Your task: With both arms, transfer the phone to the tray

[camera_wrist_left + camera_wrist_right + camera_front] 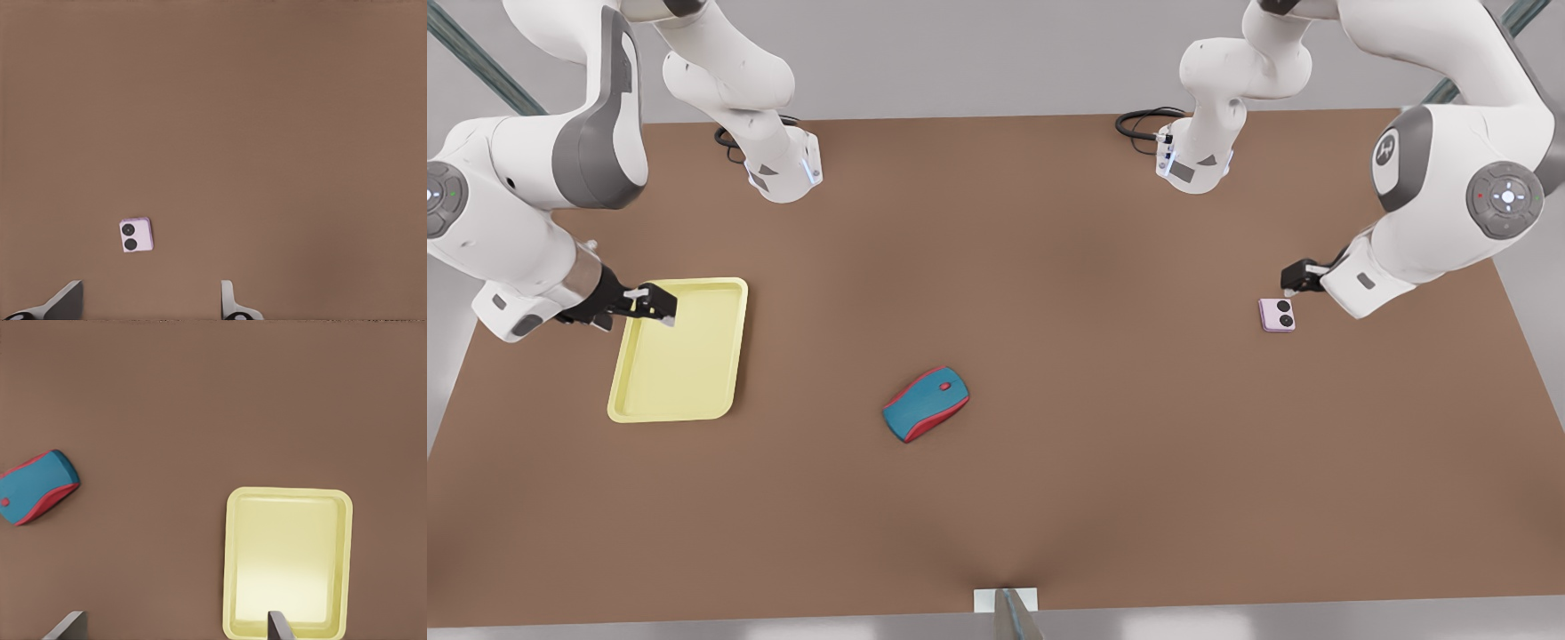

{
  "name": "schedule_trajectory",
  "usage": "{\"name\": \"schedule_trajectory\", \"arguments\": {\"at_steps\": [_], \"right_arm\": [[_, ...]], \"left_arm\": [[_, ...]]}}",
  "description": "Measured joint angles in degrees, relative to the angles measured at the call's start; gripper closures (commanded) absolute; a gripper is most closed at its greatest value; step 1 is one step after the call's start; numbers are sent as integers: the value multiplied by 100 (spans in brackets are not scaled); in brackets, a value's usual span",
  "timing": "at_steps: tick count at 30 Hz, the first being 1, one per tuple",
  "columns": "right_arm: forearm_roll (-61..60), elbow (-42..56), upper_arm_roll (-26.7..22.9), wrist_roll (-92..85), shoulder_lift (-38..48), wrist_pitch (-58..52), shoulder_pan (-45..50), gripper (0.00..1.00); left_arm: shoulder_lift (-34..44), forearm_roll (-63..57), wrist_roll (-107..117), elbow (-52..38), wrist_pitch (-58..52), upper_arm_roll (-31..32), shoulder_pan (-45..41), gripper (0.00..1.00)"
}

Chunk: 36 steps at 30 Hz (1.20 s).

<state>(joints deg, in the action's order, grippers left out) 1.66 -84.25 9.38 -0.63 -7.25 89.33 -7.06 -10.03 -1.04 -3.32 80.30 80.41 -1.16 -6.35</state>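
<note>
left hand [1294, 280]: fingers spread, empty, hanging just above the phone's 12 o'clock edge in the front view.
right hand [656, 304]: fingers spread, empty, waiting over the tray's [725, 351] 11 o'clock corner.
phone [1277, 315]: flat on the table [1049, 267], at 3 o'clock from the mouse [926, 404], well apart from the tray.
step: reaching for the phone, i judge; nothing gripped yet.
next move: lower my left hand to straddle the phone's sides, close, then carry it toward 9 o'clock for a handover.
</note>
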Motion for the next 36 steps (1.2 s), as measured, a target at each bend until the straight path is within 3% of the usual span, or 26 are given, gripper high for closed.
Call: {"name": "schedule_trajectory", "arguments": {"at_steps": [2,4,8,11,20,36], "right_arm": [[1,0,0,-2,-1,49,-5,0],[1,0,0,-5,2,84,-7,0],[-1,-4,0,-8,4,126,0,0],[1,-3,0,-10,2,142,-2,0],[13,135,3,-32,8,133,8,0],[137,146,0,-51,1,142,-3,0]], "left_arm": [[12,5,18,253,28,-42,-22,0],[73,-4,38,1239,229,-207,-12,0],[57,-46,53,3755,1746,-315,252,0],[-179,-55,29,4609,2987,-313,709,0],[-768,-200,-277,5033,5110,-327,1564,0],[-1074,-525,-788,5525,6031,-324,1630,0]]}}
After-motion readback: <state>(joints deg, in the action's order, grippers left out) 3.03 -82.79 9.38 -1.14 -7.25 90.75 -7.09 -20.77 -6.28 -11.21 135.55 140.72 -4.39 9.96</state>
